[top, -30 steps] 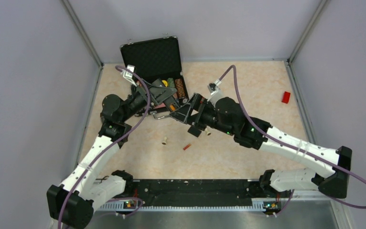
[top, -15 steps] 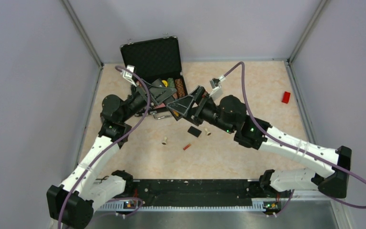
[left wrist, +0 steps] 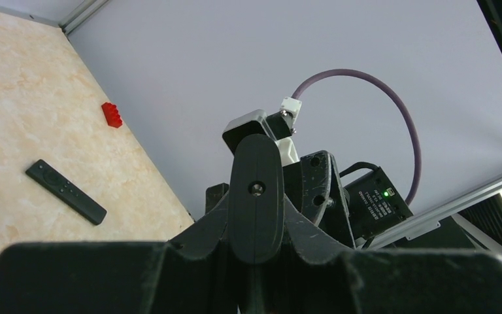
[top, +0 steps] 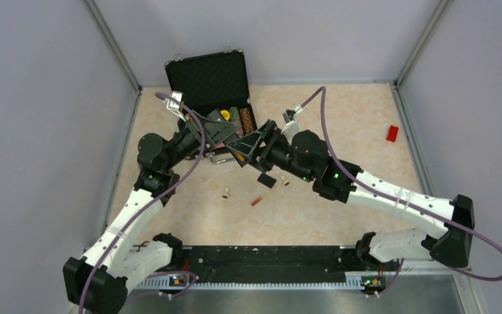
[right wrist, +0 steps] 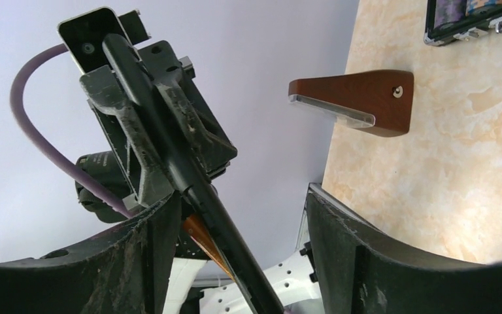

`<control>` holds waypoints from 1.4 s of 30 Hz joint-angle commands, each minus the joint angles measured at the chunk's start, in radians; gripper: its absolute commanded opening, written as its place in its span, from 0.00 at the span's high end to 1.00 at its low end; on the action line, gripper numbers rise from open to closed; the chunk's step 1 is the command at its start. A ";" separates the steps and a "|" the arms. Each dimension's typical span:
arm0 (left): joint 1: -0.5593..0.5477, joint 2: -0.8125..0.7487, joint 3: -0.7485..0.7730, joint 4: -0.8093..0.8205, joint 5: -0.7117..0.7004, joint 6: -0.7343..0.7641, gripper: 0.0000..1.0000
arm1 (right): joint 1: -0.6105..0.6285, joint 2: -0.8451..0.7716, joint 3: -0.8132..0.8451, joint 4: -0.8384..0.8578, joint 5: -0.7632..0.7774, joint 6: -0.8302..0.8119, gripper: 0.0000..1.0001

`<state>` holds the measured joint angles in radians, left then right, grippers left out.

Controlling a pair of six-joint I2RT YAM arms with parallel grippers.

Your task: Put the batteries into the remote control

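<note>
Well, our left tool (left wrist: 256, 258) is pressed tight on the remote (right wrist: 145, 98), holding it up off the tabletop (top: 340, 118) just in front of the case (top: 206, 78). From the right wrist we see the remote edge-on, a slim black bar slanting down toward the camera; we cannot see its buttons from here. Tucked against its underside is an orange sliver (right wrist: 201, 239), which looks like one battery, though we cannot tell how it sits. Our right tool (right wrist: 242, 209) faces the left one, fingers spread, one on each side of the remote's near end; we cannot tell whether either touches it. Below the two tools in the top view, the cover (top: 267, 180) lies flat on the tabletop, with a cream peg (top: 285, 181) just beside it. The other battery (top: 256, 201) lies a little nearer the bases, and a second peg (top: 225, 193) lies left of it. A red block (top: 392, 133) sits well apart by the right wall. The left wrist shows another black bar (left wrist: 65, 191) lying on the tabletop near that block.
</note>
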<state>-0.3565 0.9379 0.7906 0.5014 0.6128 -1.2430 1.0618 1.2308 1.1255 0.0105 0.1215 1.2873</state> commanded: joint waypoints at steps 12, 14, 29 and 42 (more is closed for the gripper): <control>-0.005 -0.026 0.002 0.044 -0.023 0.014 1.00 | -0.016 -0.016 -0.037 0.032 -0.034 0.056 0.47; -0.005 -0.024 0.005 0.043 -0.032 0.000 1.00 | -0.018 -0.020 -0.043 0.029 -0.034 0.056 0.49; -0.005 -0.037 0.061 0.026 -0.052 -0.078 1.00 | -0.030 -0.030 -0.081 0.006 -0.030 0.068 0.55; -0.004 -0.050 0.085 0.031 -0.107 -0.159 1.00 | -0.030 -0.030 -0.104 0.000 -0.027 0.062 0.57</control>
<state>-0.3664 0.9375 0.7876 0.4294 0.5716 -1.3376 1.0443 1.2110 1.0538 0.0933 0.0834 1.3666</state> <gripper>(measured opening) 0.246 0.444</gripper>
